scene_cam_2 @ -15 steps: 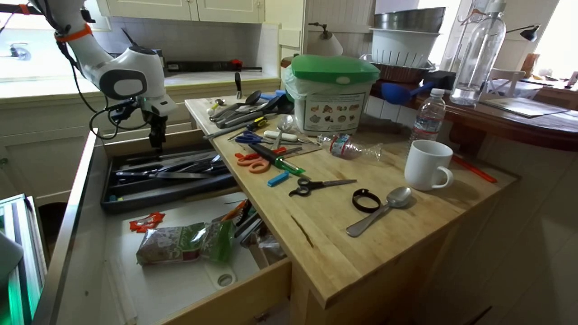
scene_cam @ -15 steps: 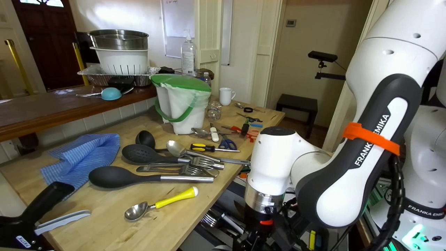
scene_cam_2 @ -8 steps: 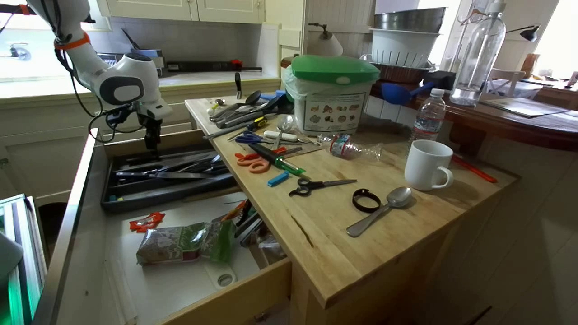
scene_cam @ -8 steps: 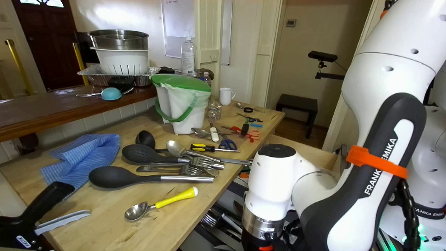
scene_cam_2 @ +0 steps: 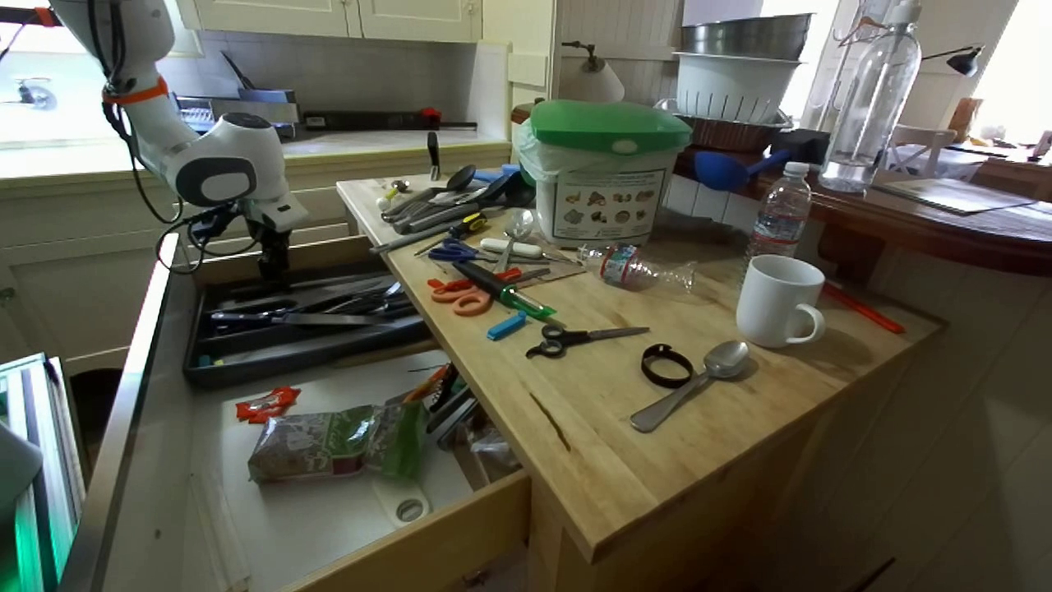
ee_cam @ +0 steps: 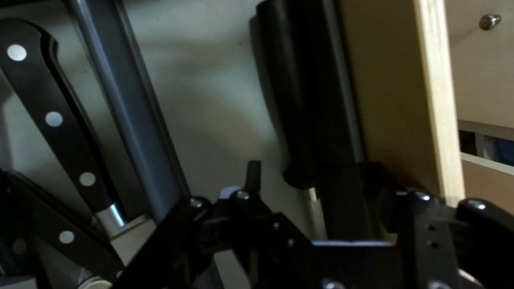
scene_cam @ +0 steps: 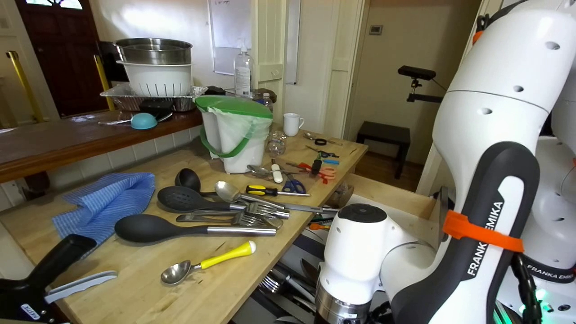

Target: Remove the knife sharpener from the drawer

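The drawer (scene_cam_2: 427, 526) stands open and also shows in an exterior view (scene_cam: 396, 193). In the wrist view, a black handle with a thin metal rod, which looks like the knife sharpener (ee_cam: 281, 80), lies by the drawer's pale wooden side. My gripper (ee_cam: 315, 174) is open. One finger is left of the sharpener, over the grey floor, and the other is right of it, by the wooden side. The fingers look apart from the handle. In an exterior view my gripper (scene_cam_2: 274, 263) is low over the drawer's far end. I cannot pick out the sharpener in the exterior views.
A black utensil tray (scene_cam_2: 312, 362) fills the drawer's far part. Black-handled knives (ee_cam: 52, 116) lie left of a tray divider (ee_cam: 132, 104). A packaged bag (scene_cam_2: 329, 444) lies nearer. The wooden counter (scene_cam: 153, 288) beside the drawer holds several utensils and a green-lidded bin (scene_cam: 238, 139).
The arm has come down lower over the drawer. In an exterior view the gripper has also shifted slightly left. The things in the drawer and on the counter have not visibly moved.
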